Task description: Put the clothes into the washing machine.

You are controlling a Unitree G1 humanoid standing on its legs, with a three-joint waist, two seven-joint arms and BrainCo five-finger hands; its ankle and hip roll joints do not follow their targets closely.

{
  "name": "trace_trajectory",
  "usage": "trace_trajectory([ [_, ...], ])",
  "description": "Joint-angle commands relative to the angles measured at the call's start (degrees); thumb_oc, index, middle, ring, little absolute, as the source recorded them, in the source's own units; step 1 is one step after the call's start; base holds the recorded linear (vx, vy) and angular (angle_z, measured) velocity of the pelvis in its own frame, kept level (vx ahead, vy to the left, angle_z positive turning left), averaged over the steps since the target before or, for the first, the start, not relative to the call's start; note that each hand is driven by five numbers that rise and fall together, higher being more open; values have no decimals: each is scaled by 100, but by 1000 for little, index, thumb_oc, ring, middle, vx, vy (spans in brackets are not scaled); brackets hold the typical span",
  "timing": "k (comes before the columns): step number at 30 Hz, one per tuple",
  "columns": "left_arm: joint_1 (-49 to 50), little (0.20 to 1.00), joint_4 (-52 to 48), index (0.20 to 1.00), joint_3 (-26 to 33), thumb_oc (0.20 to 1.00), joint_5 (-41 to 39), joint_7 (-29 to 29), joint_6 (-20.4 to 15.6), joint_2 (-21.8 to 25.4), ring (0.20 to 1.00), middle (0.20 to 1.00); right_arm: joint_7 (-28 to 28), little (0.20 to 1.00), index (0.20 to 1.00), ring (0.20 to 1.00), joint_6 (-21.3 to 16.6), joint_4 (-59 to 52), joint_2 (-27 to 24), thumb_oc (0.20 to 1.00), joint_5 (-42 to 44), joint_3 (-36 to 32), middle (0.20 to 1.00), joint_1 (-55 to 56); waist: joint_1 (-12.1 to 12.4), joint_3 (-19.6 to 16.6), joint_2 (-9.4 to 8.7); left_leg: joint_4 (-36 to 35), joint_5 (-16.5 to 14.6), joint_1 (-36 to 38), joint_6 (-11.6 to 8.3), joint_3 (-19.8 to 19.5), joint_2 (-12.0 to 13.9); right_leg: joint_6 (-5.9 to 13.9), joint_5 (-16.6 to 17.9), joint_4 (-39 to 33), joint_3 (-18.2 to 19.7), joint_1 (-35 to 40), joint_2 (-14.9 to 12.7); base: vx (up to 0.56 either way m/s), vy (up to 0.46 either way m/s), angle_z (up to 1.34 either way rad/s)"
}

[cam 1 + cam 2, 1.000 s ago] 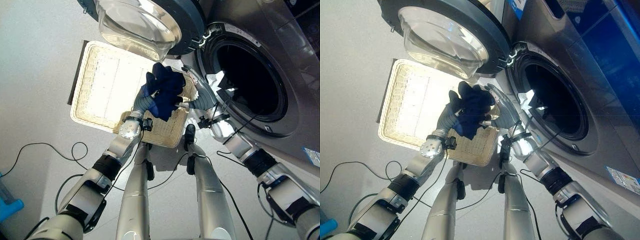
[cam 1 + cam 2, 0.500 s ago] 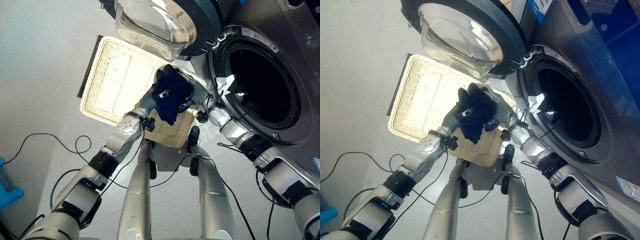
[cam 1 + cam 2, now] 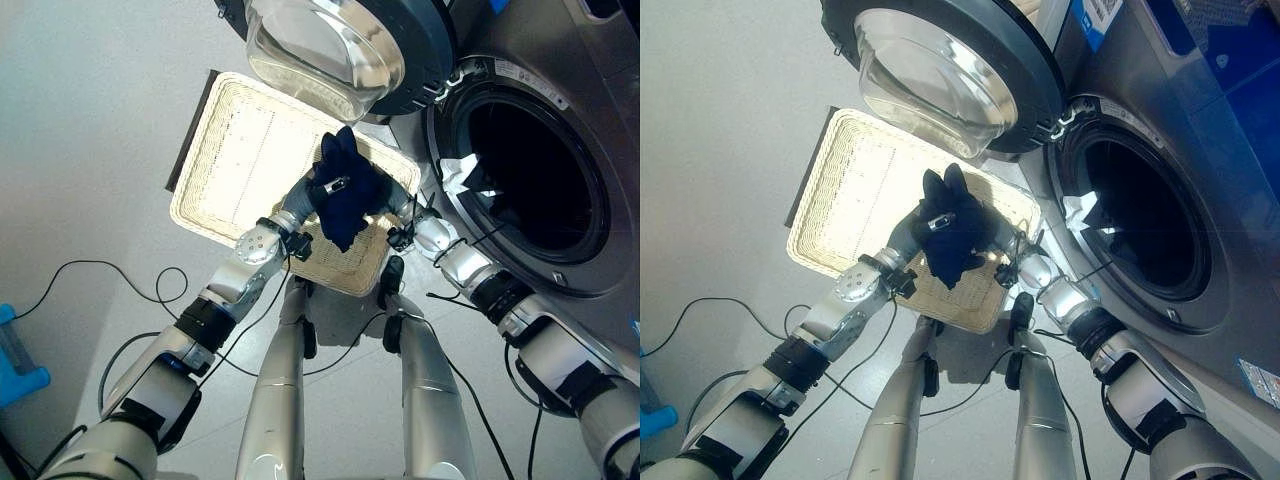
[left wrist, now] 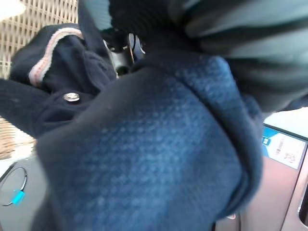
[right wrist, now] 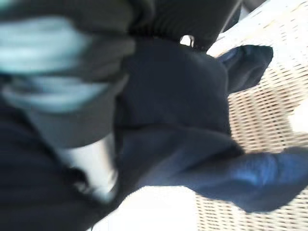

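Navy-blue garment (image 3: 347, 192) is bunched between the left hand (image 3: 307, 196) and right hand (image 3: 398, 208), held up over the wicker basket (image 3: 240, 160); whether either hand's fingers are curled is hidden by cloth. Lifting looks done; carrying it into the open washing machine drum (image 3: 535, 165) remains, past the glass door (image 3: 335, 45).

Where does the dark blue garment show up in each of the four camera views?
Left eye view: dark blue garment above the wicker basket.
Right eye view: centre, over the basket.
Left wrist view: close up.
Right wrist view: across the middle.
Shared landmark: the basket.
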Motion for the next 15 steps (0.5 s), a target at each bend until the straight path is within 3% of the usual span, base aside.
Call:
trace_trajectory([
  [1,-277,200,-635,200,-334,200,107,-135,-67,-460,200,200,-125,200,200,200,-799,-717,316,200,309,-298,200,-265,-22,-51,251,394,-513,26,149,431,-453,309,479,-517,-393,175,231,0,0,0],
  [8,-280,200,-527,200,-358,200,631,72,-39,-483,200,200,-241,200,200,200,-1040,-976,424,200,711,-568,200,-147,-69,-51,239,376,-512,45,153,472,-429,316,491,-528,-369,176,241,0,0,0],
  [9,-326,200,-443,200,-405,200,1117,134,-8,-450,200,200,-288,200,200,200,-1141,-985,475,200,858,-654,200,-122,-78,-51,237,386,-522,48,146,480,-424,318,482,-525,-368,182,243,0,0,0],
  [15,-511,200,-158,200,-648,200,1729,337,266,-289,200,200,-729,200,200,200,-1421,-959,557,200,1037,-881,200,-30,-141,-51,238,383,-523,68,133,520,-413,323,486,-532,-335,195,272,1,5,0],
])
